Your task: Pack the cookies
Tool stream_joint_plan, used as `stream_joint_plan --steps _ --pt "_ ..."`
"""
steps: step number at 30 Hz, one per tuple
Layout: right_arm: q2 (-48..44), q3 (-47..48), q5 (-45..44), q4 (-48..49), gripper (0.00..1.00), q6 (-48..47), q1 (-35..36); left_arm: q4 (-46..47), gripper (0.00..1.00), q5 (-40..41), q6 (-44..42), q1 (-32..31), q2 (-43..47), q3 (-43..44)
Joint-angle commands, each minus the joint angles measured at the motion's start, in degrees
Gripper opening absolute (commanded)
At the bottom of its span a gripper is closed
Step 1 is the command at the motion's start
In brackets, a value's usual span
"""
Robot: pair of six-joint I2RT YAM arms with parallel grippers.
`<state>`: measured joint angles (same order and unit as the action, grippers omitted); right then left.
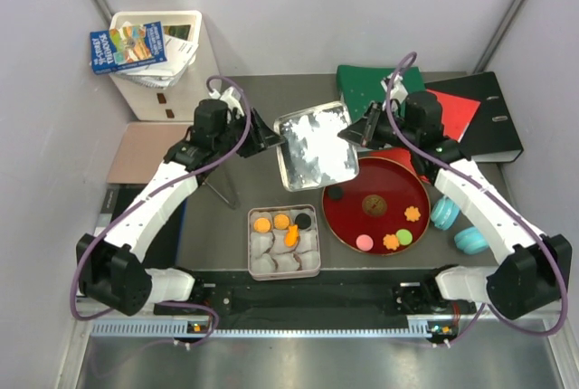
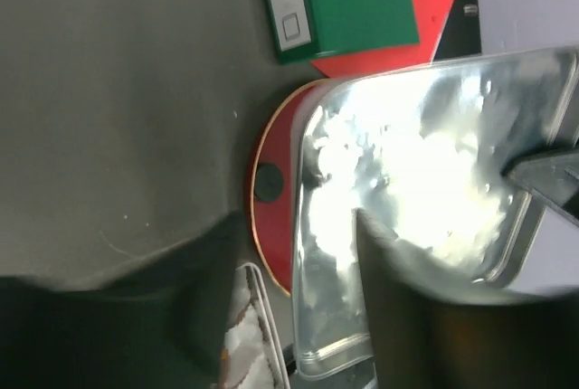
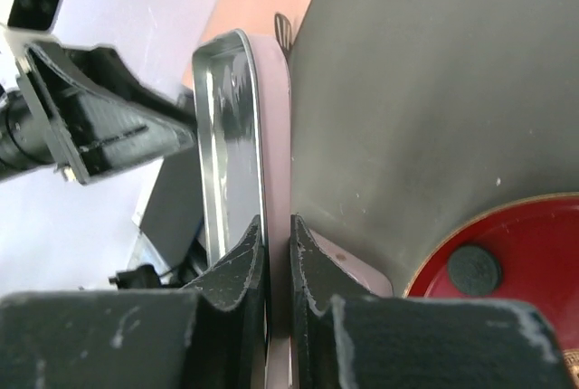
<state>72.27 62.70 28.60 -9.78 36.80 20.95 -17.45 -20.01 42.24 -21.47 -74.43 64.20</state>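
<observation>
Both arms meet at a shiny tin lid (image 1: 317,145) held tilted above the table. My right gripper (image 1: 348,136) is shut on its right rim; in the right wrist view (image 3: 276,253) both pads press the pink lid (image 3: 271,118). My left gripper (image 1: 276,140) straddles the left rim (image 2: 298,317) with a gap showing at the lid (image 2: 425,172). The pink tin (image 1: 250,244) of paper cups holds three orange cookies (image 1: 281,222) and a black one (image 1: 303,221). The red plate (image 1: 380,181) carries black (image 1: 335,193), brown (image 1: 374,204), orange (image 1: 413,213), green (image 1: 403,236) and pink (image 1: 365,242) cookies.
Turquoise headphones (image 1: 448,213) lie right of the plate. A green folder (image 1: 375,86), red folder (image 1: 452,109) and black binder (image 1: 493,118) lie at the back right. A white bin (image 1: 158,54) with a booklet stands back left, a pink pad (image 1: 145,149) beside it.
</observation>
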Motion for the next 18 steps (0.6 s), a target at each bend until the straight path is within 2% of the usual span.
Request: stream_joint_plan --steps 1,2,3,4,7,10,11,13,14,16,17,18 --pt "-5.11 4.09 -0.20 -3.99 0.00 -4.97 0.14 0.58 0.71 8.11 3.00 0.99 0.95 1.28" --pt "-5.47 5.49 -2.13 -5.24 0.00 -7.50 0.23 -0.12 0.78 9.88 4.07 2.30 1.39 0.93" --pt "-6.00 6.03 -3.36 -6.55 0.00 -8.83 0.58 -0.91 0.93 11.29 5.12 2.92 2.44 0.49" --pt "-6.44 6.47 -4.68 -7.61 0.00 -10.06 0.93 -1.09 0.99 12.70 6.53 3.54 2.80 0.05" --pt "-7.41 8.49 -11.18 -11.30 0.00 -16.12 3.21 -3.45 0.99 15.17 9.34 4.60 2.54 1.18" --pt "-6.62 12.09 -24.78 -16.40 0.00 -26.13 9.18 -3.47 0.99 14.04 12.06 4.95 0.79 2.24" --pt "-6.27 13.58 -34.04 -16.93 0.00 -31.90 11.37 -2.77 0.99 12.47 12.86 5.04 0.35 2.33" --pt "-4.86 14.03 -45.42 -16.24 0.00 -38.43 18.22 -1.89 0.99 10.61 14.79 5.30 -0.88 3.11" --pt "-4.51 12.55 -56.26 -14.84 0.00 -44.64 20.34 -0.58 0.99 8.17 15.15 5.39 -1.32 3.47" --pt "-4.33 9.04 -67.13 -4.41 0.00 -51.96 25.97 0.66 0.99 5.52 16.37 5.56 -2.03 4.08" --pt "-4.42 4.24 -75.62 1.02 0.00 -60.53 27.29 3.62 0.99 3.85 16.47 5.65 -2.03 4.00" --pt "-4.94 1.58 -78.84 6.21 0.00 -64.96 29.56 5.74 0.99 -0.25 16.56 5.65 -1.86 3.48"
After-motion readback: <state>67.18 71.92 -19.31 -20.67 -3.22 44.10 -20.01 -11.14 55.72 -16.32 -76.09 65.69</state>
